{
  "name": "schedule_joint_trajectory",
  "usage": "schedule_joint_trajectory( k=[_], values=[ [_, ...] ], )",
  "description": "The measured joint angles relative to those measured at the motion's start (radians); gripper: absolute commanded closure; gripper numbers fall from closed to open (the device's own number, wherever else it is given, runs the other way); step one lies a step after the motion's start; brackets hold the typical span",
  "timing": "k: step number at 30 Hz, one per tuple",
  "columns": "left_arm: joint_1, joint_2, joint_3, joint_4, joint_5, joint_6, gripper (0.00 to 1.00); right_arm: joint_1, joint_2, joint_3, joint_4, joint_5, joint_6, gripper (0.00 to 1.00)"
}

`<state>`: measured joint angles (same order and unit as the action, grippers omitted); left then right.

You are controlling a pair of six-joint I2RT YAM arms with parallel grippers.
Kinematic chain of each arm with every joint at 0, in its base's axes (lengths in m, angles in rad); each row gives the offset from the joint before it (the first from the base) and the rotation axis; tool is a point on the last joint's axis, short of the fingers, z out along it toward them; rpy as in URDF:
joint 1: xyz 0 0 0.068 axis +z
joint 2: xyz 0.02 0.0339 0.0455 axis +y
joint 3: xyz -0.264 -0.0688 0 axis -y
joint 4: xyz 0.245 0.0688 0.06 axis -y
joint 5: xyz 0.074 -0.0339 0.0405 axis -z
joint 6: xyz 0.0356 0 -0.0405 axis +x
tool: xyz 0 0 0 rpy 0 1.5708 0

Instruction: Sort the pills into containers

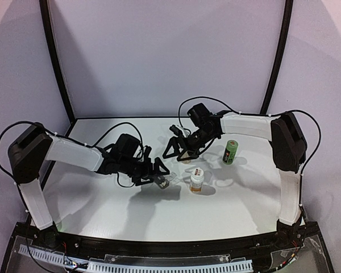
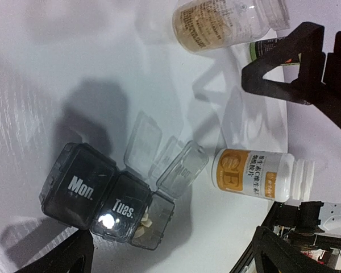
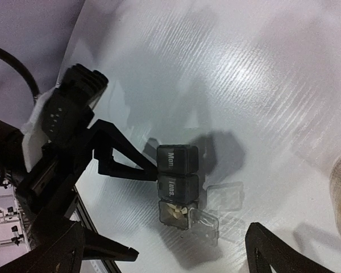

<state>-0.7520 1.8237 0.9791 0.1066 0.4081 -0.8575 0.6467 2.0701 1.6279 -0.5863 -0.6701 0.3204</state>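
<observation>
Jaws spread wide and empty on both arms: the left gripper (image 1: 160, 176) hangs just above the containers (image 2: 102, 199), a grey three-cell strip lying mid-table (image 1: 102, 210), with the right gripper (image 1: 179, 149) a little behind it. Cells marked "Mon." and "Tues." sit beside an end cell holding pale pills (image 2: 145, 223), its clear lid (image 2: 182, 169) flipped open. A white, orange-labelled bottle (image 2: 256, 179), a clear bottle (image 2: 227, 23) and a green bottle (image 1: 231, 152) stand nearby.
</observation>
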Motion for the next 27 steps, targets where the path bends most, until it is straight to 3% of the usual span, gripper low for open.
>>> schedule_joint_trajectory(
  k=[10,16,19,27],
  values=[
    [0.030,-0.043,-0.008,-0.089,-0.029,0.052,0.01,-0.026,0.000,0.005,-0.173,0.169,-0.032,0.19],
    [0.032,-0.156,0.011,-0.268,-0.162,0.053,0.16,-0.026,0.000,0.005,-0.272,0.306,-0.063,0.31],
    [0.035,-0.128,0.090,-0.328,-0.198,0.051,0.22,-0.021,0.000,0.005,-0.298,0.338,-0.081,0.31],
    [0.038,0.000,0.198,-0.369,-0.189,0.072,0.33,-0.005,0.001,0.003,-0.262,0.240,-0.070,0.36]
  ],
)
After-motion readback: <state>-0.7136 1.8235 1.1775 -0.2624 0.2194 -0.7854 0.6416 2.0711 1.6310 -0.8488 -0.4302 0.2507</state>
